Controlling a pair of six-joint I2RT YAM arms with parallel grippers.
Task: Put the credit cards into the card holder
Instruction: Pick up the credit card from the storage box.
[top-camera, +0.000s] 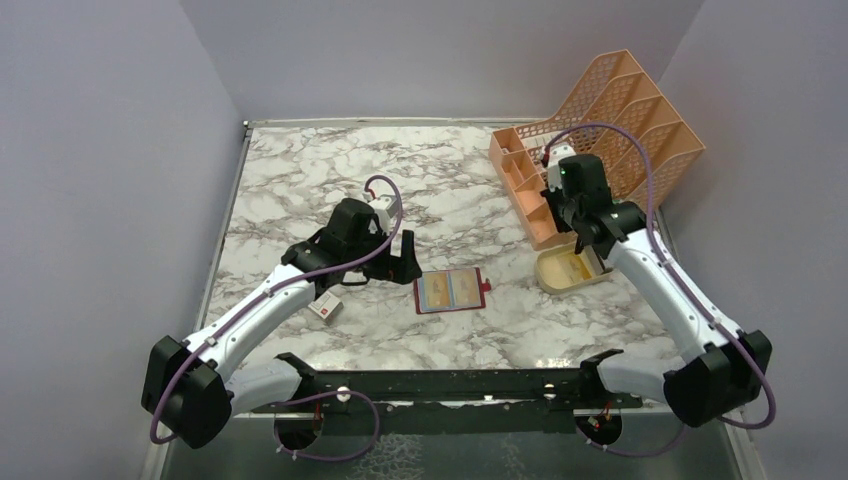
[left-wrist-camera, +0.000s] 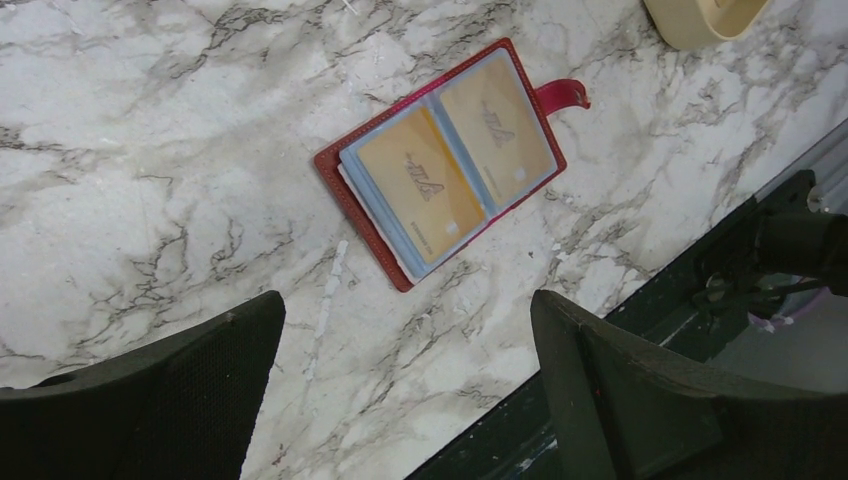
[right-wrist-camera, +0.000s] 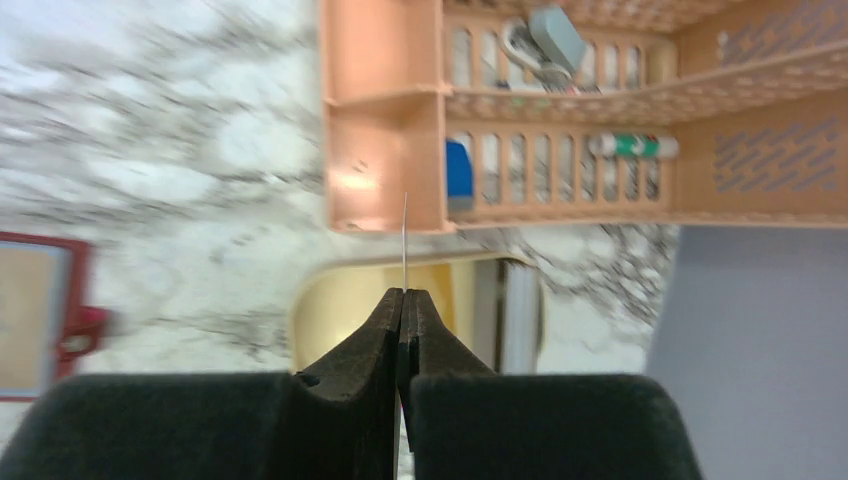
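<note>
The dark red card holder (top-camera: 450, 291) lies open on the marble between the arms, with gold-yellow cards (left-wrist-camera: 420, 185) showing in both inner pockets and its snap tab (left-wrist-camera: 565, 93) out to the side. My left gripper (top-camera: 395, 262) is open and empty, just left of the holder; in the left wrist view (left-wrist-camera: 407, 310) the holder (left-wrist-camera: 333, 172) lies beyond the fingertips. My right gripper (right-wrist-camera: 403, 300) is shut on a thin card (right-wrist-camera: 405, 240), seen edge-on, held above the beige tray (right-wrist-camera: 330, 300). Another yellow card (top-camera: 572, 265) lies in that tray.
The orange mesh file rack (top-camera: 600, 130) stands at the back right, right behind the tray (top-camera: 552, 280); pens and small items sit in its compartments (right-wrist-camera: 560, 110). A small white box with a red mark (top-camera: 325, 308) lies under the left arm. A black rail (top-camera: 450, 385) runs along the near edge.
</note>
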